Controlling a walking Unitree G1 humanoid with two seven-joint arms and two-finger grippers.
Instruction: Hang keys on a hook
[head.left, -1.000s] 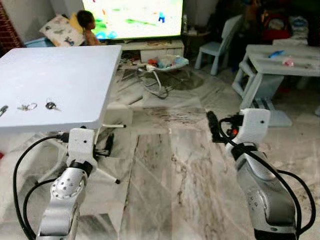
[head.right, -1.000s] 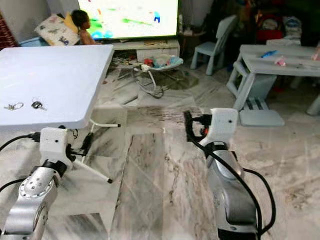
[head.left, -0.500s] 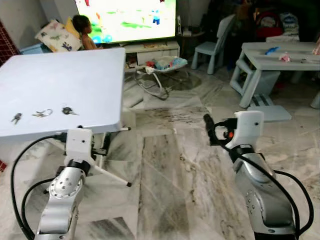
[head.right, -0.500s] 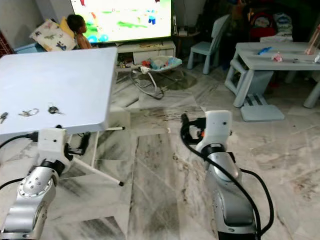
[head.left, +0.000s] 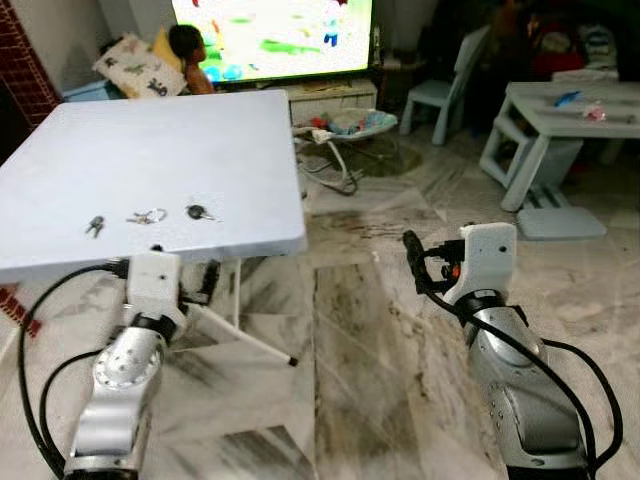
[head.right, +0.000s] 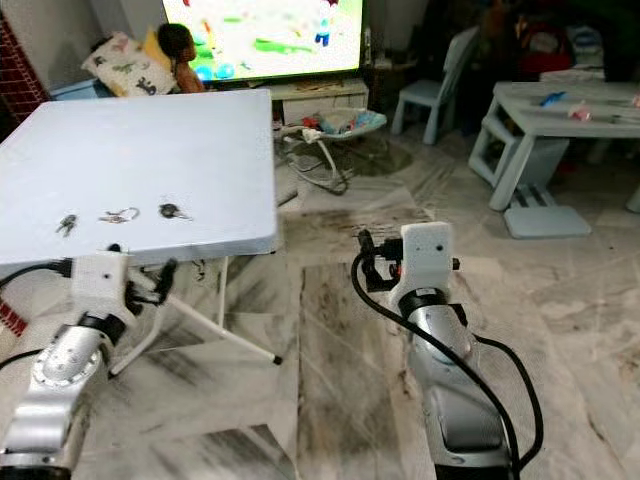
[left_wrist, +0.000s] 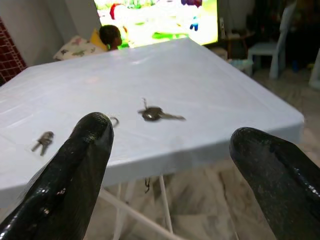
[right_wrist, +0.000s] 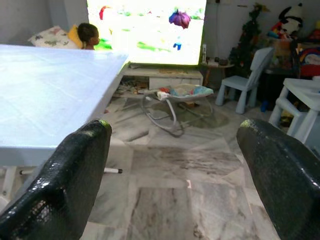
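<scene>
Keys, three small metal ones (head.left: 146, 216) in a row on the white square folding table (head.left: 230, 140), lie just ahead of and below the wide-open, empty left gripper (left_wrist: 170, 165), nearer it than the open right gripper (right_wrist: 175, 175).

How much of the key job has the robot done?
Nothing looks done. Three keys lie on the white table. The left claw is open just before the table's edge, facing them; the right claw is open over the floor. Picking up and hanging remain.
</scene>
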